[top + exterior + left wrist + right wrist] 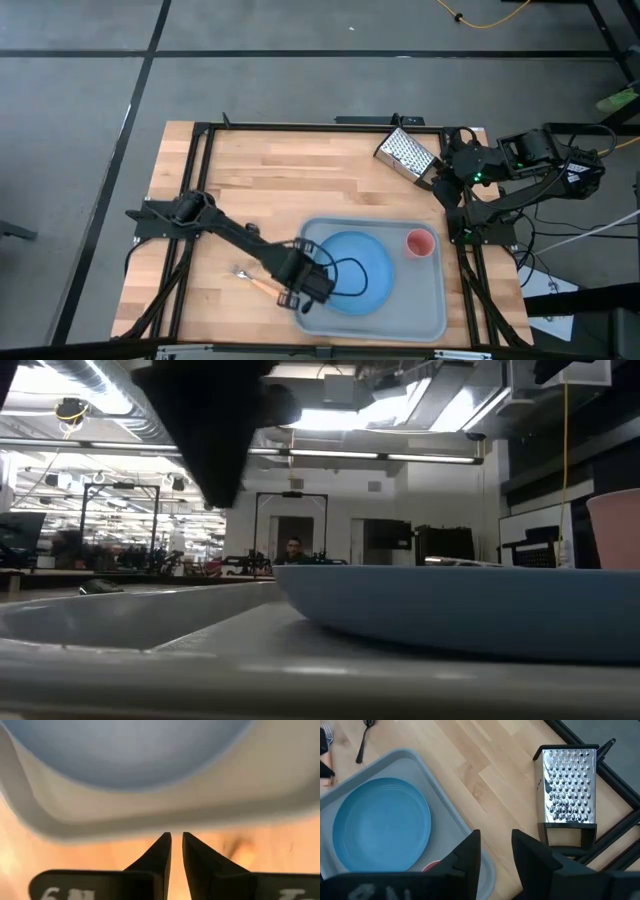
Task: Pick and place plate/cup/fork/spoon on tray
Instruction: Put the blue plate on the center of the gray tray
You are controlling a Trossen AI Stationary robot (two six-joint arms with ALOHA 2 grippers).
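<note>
The grey-blue tray [420, 310] lies on the wooden table, near and right of its middle. On it rest the light-blue plate [365, 270] and the pink-red cup [420, 243], which stands upright in the far right corner. The orange-handled fork [258, 282] lies flat on the wood left of the tray. The dark spoon [362, 742] lies flat on the wood beyond it. My left gripper [176, 836] points down just outside the tray's left edge, its fingers a narrow gap apart with nothing between them. My right gripper [496, 837] hangs open and raised at the far right.
A metal box grater [405, 155] lies on the wood at the far right, just under my right gripper. A black frame [300, 128] runs along the table's edges. Bare wood lies left of the tray and beyond it.
</note>
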